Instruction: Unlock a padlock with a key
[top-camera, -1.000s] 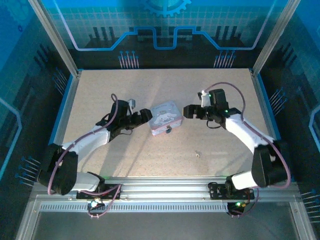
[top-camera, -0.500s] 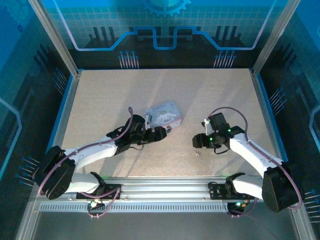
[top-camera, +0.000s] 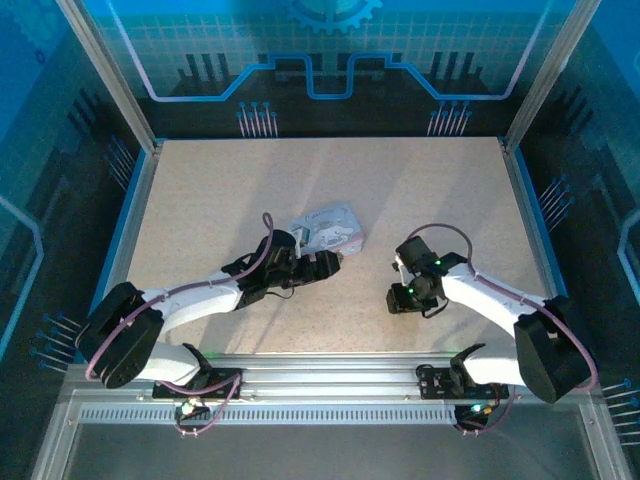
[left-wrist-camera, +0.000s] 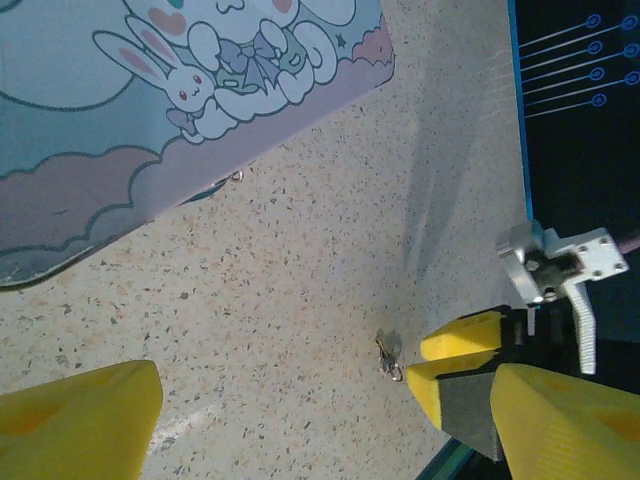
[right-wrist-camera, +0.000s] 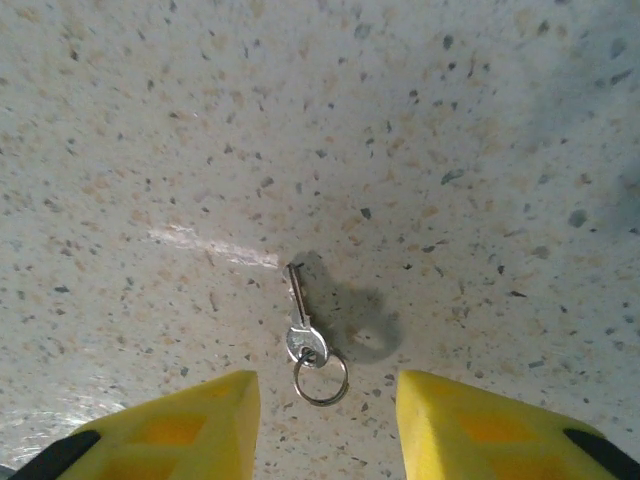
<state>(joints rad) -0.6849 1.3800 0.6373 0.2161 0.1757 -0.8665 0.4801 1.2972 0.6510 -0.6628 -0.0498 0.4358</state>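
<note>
Silvery key (right-wrist-camera: 304, 338) on speckled table (right-wrist-camera: 150, 120); right gripper (right-wrist-camera: 325, 400) apart, flanking it; left gripper (left-wrist-camera: 320, 395) apart near tin (left-wrist-camera: 150, 100).

Table (top-camera: 200, 180): pale speckled top, blue edge trim, soft light streaks across it. Back wall (top-camera: 330, 60) & side panels (top-camera: 40, 200): blue w/ circuit-line print, gear motif top ctr. Alu. posts (top-camera: 105, 75) at corners; slotted alu. rail (top-camera: 330, 368) along near edge.
</note>
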